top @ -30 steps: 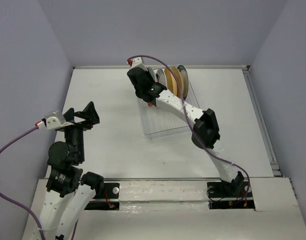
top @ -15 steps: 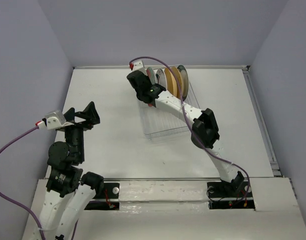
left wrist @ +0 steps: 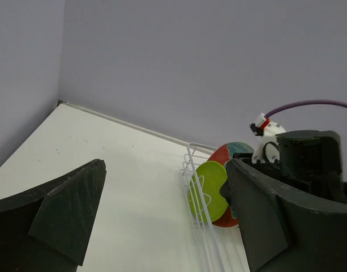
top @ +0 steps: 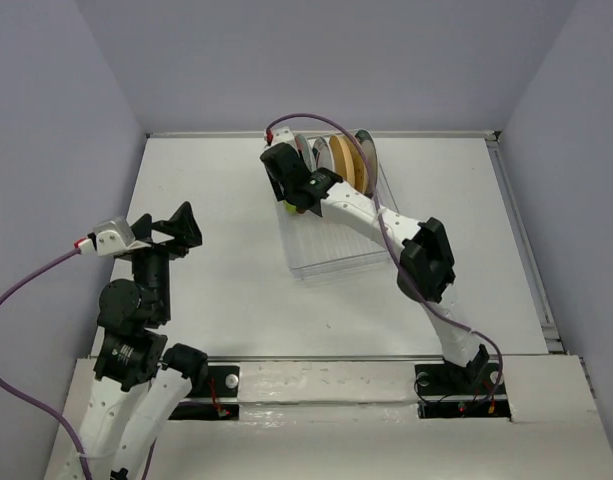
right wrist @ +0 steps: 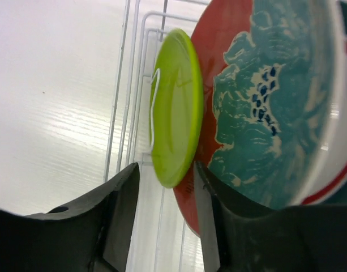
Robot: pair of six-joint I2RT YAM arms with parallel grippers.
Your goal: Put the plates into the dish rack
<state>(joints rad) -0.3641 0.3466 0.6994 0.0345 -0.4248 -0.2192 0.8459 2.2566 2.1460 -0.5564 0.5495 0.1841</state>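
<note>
The dish rack [top: 326, 250] stands at the table's far middle with plates upright in it; the orange-tan plate [top: 344, 160] is among them. My right gripper [top: 289, 200] is at the rack's far left corner. In the right wrist view it [right wrist: 166, 170] is open, its fingers on either side of the lower rim of the small lime green plate [right wrist: 176, 107], with a gap on the left. That plate stands in the rack against the teal-and-red floral plate [right wrist: 258, 102]. My left gripper [top: 186, 232] is open and empty, raised over the table's left.
The left wrist view shows the rack's wire edge [left wrist: 198, 192], the lime plate [left wrist: 210, 190] and the right arm's wrist [left wrist: 309, 158] behind it. A white plate with a red rim [right wrist: 337, 164] stands behind the floral one. Grey walls enclose the table.
My right gripper has shifted a little toward the near side of the rack and turned. A bit of the lime green plate now shows beneath it. The left arm has barely moved.
</note>
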